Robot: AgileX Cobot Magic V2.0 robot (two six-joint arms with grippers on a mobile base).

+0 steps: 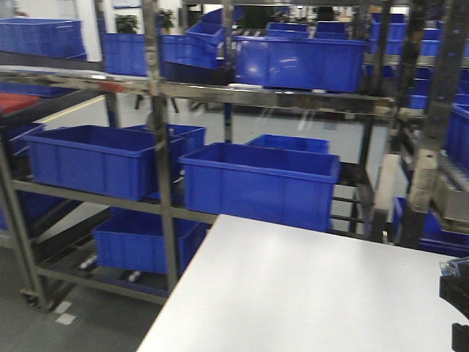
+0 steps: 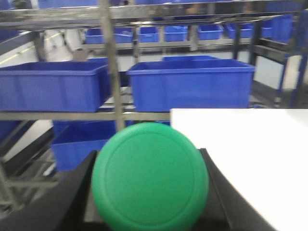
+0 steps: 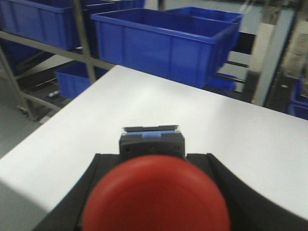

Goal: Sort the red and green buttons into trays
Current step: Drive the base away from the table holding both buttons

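Note:
In the left wrist view my left gripper [image 2: 148, 155] is shut on the green button [image 2: 150, 179]. Its round green cap faces the camera, fills the gap between the black fingers [image 2: 72, 197] and hides its base. It hangs over the table's left edge. In the right wrist view my right gripper [image 3: 154, 155] is shut on the red button [image 3: 156, 199], whose dark base [image 3: 151, 142] sticks out forward above the white table [image 3: 231, 125]. The green and red trays are out of view. A dark part of my right arm [image 1: 458, 293] shows in the front view.
A metal rack [image 1: 157, 147] with several deep blue crates [image 1: 260, 183] stands right behind the white table [image 1: 293, 293]. A rack upright [image 2: 111, 67] is just ahead of the left gripper. Something flat and red [image 1: 15, 101] lies on the rack's far left shelf.

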